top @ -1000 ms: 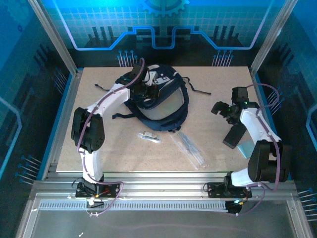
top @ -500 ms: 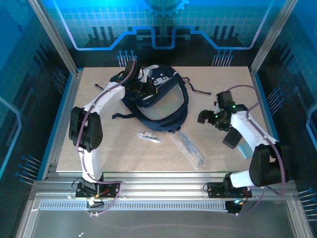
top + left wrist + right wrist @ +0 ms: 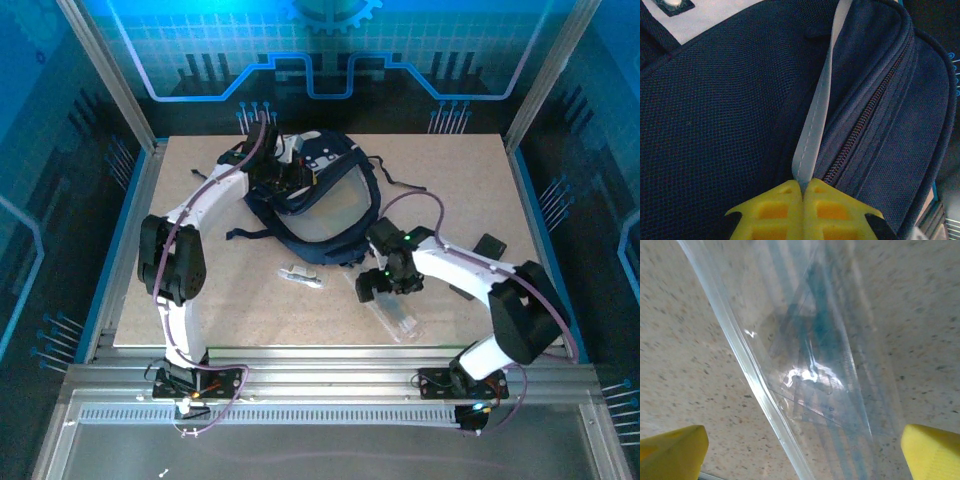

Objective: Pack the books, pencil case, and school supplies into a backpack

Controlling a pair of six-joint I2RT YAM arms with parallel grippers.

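Pencil case [image 3: 810, 365] lies on the tabletop [image 3: 240, 300] beneath your right jaws, spread wide astride it; your left jaws pinch the stripe [image 3: 815, 125] on the backpack [image 3: 715, 125], far side.

The pencil case [image 3: 810, 355] ran off the right wrist view top and bottom, its contents a blue blur. From above, the school supplies [image 3: 302, 275] were too small to identify.
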